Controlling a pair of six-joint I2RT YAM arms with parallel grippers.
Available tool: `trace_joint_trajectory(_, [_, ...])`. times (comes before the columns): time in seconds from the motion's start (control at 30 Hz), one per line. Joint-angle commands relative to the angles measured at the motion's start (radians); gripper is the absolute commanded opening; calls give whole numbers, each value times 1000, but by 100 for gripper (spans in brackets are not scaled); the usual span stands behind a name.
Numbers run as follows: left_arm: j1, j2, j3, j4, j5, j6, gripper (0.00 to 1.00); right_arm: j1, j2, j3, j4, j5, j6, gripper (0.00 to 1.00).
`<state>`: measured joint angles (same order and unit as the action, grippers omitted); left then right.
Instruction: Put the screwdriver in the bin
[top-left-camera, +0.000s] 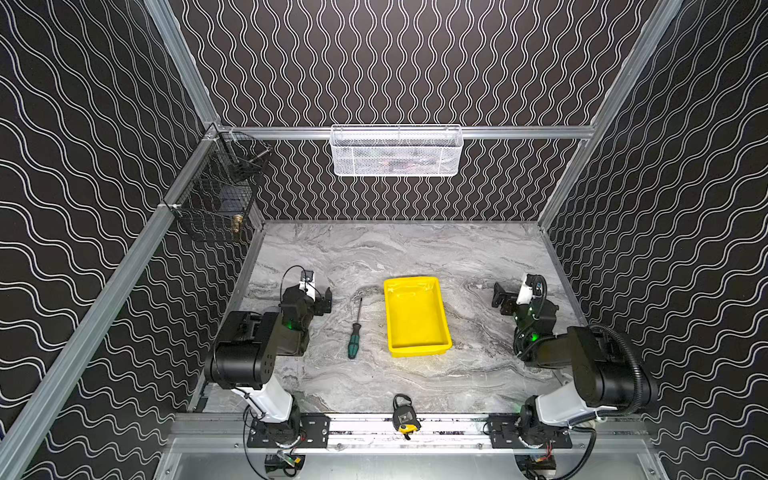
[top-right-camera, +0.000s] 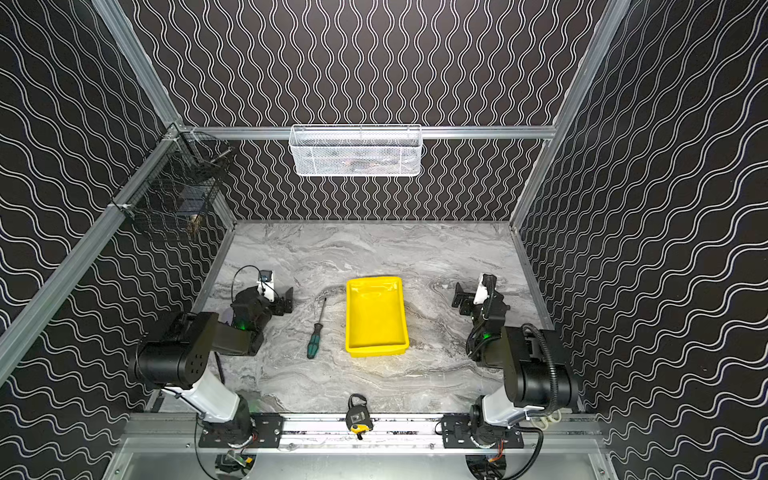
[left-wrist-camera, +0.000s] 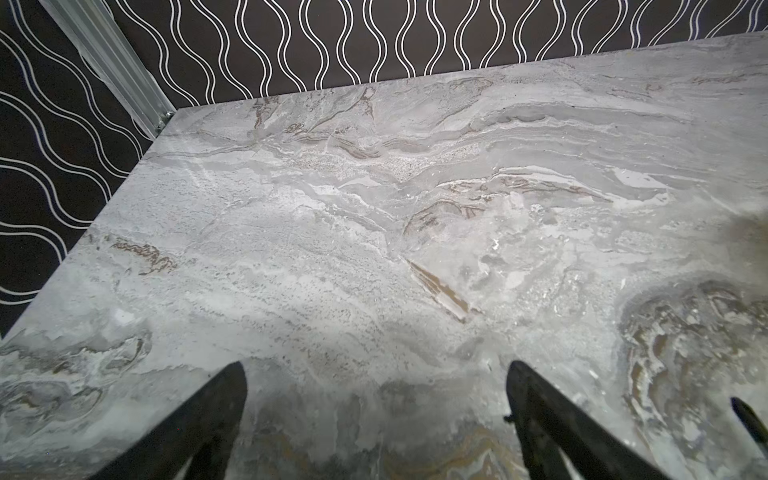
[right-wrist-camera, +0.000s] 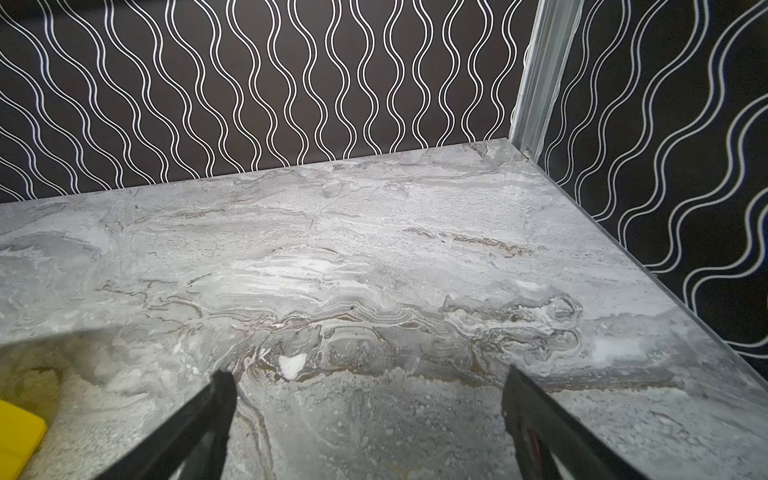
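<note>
step: we're sitting at the start, nothing picked yet; the screwdriver (top-left-camera: 354, 331) is lying flat on the marble table (top-left-camera: 415, 249), still outside the bin (top-left-camera: 417, 318).
screwdriver: we're seeing it just beside the bin's left wall, apart from it, handle toward the robot, shaft pointing to the back wall; same in both top views (top-right-camera: 316, 331).
bin: yellow, and we're seeing nothing inside it (top-right-camera: 376, 318).
left gripper: we're holding it wide open, grasping nothing, hovering left of the screwdriver's shaft end (top-left-camera: 324, 300); the wrist view is showing both fingers spread over bare table (left-wrist-camera: 376, 370).
right gripper: also spread apart and holding nothing, parked well right of the bin (top-left-camera: 500, 297), (right-wrist-camera: 368, 378).
next move: we're judging the left arm as the nearer one; it needs to swing right, come down over the handle, line the fingers across it, then close.
views: top views are showing screwdriver and bin together; the left wrist is showing only the screwdriver's tip, the right wrist is catching only a yellow corner (right-wrist-camera: 18, 432).
</note>
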<state>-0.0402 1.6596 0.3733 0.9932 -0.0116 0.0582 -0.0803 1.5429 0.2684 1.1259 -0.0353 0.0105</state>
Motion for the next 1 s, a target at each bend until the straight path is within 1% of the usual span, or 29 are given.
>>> trace_joint_trajectory(0.0, [-6, -3, 4, 17, -12, 14, 99, 1, -1, -1, 49, 5, -10, 100])
trace_joint_trajectory(0.23, [-7, 2, 16, -5, -6, 11, 99, 1, -1, 0, 48, 3, -10, 100])
trace_joint_trajectory(0.7, [-4, -2, 4, 17, -4, 10, 99, 1, -1, 0, 48, 2, -10, 100])
trace_joint_trajectory(0.97, [-3, -4, -2, 30, -27, 5, 99, 1, -2, 0, 49, 2, -10, 100])
